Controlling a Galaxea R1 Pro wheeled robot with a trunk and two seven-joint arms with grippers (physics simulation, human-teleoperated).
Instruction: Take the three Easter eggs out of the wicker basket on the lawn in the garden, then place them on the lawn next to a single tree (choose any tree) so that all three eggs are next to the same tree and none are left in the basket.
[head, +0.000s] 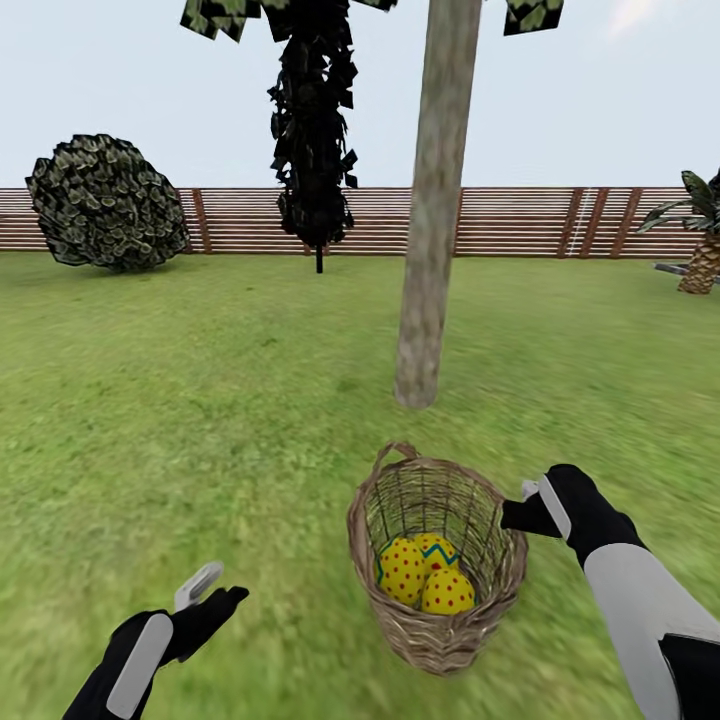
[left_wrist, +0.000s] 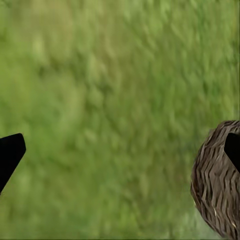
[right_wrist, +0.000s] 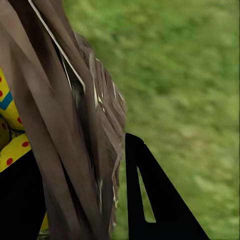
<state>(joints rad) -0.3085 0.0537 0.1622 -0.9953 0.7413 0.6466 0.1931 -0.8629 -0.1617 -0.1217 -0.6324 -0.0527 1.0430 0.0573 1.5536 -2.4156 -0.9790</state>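
The wicker basket (head: 437, 620) is held above the lawn (head: 200, 420) just in front of the tree (head: 430, 250), whose pale trunk is thick. Three yellow Easter eggs with red dots (head: 403, 570) (head: 447, 592) (head: 437, 548) lie in its bottom. My right gripper (head: 518, 508) is at the basket's right rim. In the right wrist view one finger is inside by an egg (right_wrist: 15, 152) and the other finger (right_wrist: 150, 200) outside, closed on the wicker wall (right_wrist: 75, 100). My left gripper (head: 212, 592) hovers open over grass, left of the basket (left_wrist: 215, 185).
A brown slat fence (head: 520, 220) closes the garden at the back. A round dark bush (head: 105, 205) sits far left, a slim dark tree (head: 315, 140) behind the trunk, and a small palm (head: 700, 250) far right. Open grass lies all around the trunk.
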